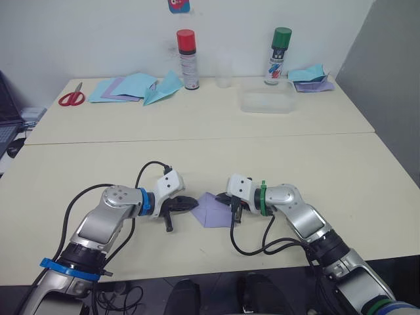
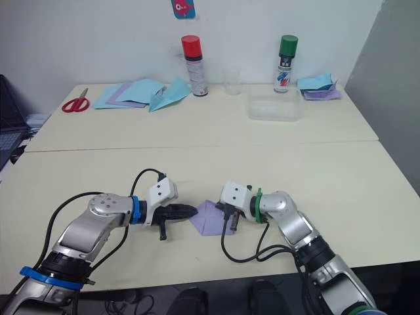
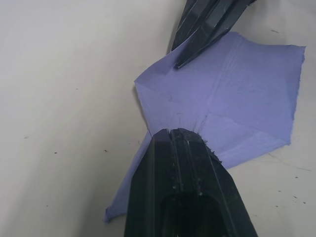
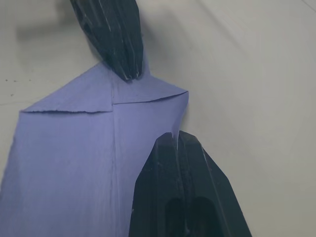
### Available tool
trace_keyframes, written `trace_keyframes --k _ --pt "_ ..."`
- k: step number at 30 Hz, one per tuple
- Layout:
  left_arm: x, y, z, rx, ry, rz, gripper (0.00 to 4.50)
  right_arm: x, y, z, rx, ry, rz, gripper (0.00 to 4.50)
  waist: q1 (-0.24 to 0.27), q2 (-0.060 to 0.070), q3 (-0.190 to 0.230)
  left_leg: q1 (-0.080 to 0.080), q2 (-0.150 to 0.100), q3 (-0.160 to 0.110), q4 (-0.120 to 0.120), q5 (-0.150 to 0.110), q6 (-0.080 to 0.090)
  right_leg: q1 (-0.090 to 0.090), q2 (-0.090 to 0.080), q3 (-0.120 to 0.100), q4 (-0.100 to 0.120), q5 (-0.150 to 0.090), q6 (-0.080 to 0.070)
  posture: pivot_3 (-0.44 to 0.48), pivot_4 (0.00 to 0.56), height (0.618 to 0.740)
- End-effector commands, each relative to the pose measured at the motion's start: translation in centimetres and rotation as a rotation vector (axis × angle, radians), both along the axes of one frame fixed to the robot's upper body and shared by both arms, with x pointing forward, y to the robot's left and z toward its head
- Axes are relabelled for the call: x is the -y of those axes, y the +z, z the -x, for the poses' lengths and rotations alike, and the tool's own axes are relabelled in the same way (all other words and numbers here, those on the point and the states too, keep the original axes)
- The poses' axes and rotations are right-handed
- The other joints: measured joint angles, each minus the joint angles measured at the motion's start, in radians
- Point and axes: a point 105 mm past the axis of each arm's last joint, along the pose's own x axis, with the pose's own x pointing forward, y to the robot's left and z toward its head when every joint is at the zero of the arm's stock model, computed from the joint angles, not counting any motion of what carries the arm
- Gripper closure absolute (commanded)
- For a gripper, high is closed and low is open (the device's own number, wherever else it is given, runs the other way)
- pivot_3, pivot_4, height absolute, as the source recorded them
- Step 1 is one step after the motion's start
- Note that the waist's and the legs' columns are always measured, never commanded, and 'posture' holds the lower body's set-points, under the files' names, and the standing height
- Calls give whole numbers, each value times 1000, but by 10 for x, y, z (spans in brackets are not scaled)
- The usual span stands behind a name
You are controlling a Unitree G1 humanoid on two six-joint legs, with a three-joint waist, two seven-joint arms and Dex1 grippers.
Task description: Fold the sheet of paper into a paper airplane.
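The sheet of paper (image 1: 213,211) lies flat near the table's front edge. It is lavender, and two corners are folded in so that it ends in a point. My left gripper (image 1: 195,203) is shut, and its tip (image 3: 180,132) presses down on that pointed end where the flaps meet. My right gripper (image 1: 231,210) comes in from the opposite side. It is shut (image 4: 177,136) on the sheet's side edge just beyond one flap, and the paper curls up into its fingertips. The two grippers face each other across the sheet.
Along the far side of the table (image 1: 328,170) stand a red-capped spray can (image 1: 188,59), a clear cup (image 1: 224,72), a green-capped can (image 1: 279,56) and a clear plastic box (image 1: 266,102). Red scissors (image 1: 72,97), light-blue sheets (image 1: 128,87) and a light-blue paper plane (image 1: 164,88) lie at the back left.
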Motion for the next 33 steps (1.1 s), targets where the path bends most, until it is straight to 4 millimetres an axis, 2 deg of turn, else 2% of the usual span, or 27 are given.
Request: trace_keyframes --k 1,5,6,10,12,13,15,18,21,22,26,33 --pt "-2 -30 11 -88 5 -50 4500 -7 30 5 4 41 -127 4298 0 0 0 0 0 0 0 0 0 0 0 0 0 0 0 0 150 740" --pt "-2 -33 12 -93 8 -45 4500 -3 49 6 10 59 -179 3354 1 0 0 1 0 -1 0 0 0 1 0 0 0 0 0 0 150 740" --pt "-2 -34 12 -95 10 -43 4500 -3 55 7 31 71 -192 2855 1 0 0 1 0 -1 0 0 0 1 0 0 0 0 0 0 150 740" --pt "-2 -34 12 -97 15 -40 4500 -11 76 22 47 167 -261 1482 2 0 0 1 0 -1 0 0 0 1 -1 0 0 0 0 0 150 740" --pt "-3 -34 11 -97 17 -40 4500 -15 72 25 48 192 -236 1482 2 0 0 1 0 -1 0 0 0 1 -1 0 0 0 0 0 150 740" --pt "-3 -34 11 -97 18 -40 4500 -17 67 26 41 194 -214 1590 2 0 0 1 0 -1 0 0 0 1 -1 0 0 0 0 0 150 740" --pt "-3 -34 10 -95 19 -41 4500 -16 49 20 29 168 -139 2187 2 0 0 1 0 -1 0 0 0 1 -1 0 0 0 0 0 150 740" --pt "-3 -34 9 -92 20 -41 4500 -16 32 10 17 125 -72 3259 2 0 0 2 0 0 0 0 0 2 -1 0 0 0 0 0 150 740" --pt "-3 -34 9 -91 21 -44 4500 -18 24 8 -7 121 -51 4358 2 0 0 2 0 0 0 0 0 2 -1 0 0 0 0 0 150 740" --pt "-3 -34 9 -91 21 -46 4500 -19 20 11 -24 133 -45 4483 2 0 0 2 0 0 0 0 0 2 -1 0 0 0 0 0 150 740" --pt "-4 -35 9 -90 22 -51 4500 -21 8 17 -53 157 -9 4483 2 1 0 2 0 0 0 0 0 2 -1 0 0 0 0 0 150 740" --pt "-5 -35 7 -89 24 -52 4500 -9 -6 8 -54 93 75 4483 2 1 -1 2 0 -1 0 0 0 2 -1 0 0 0 0 0 150 740"
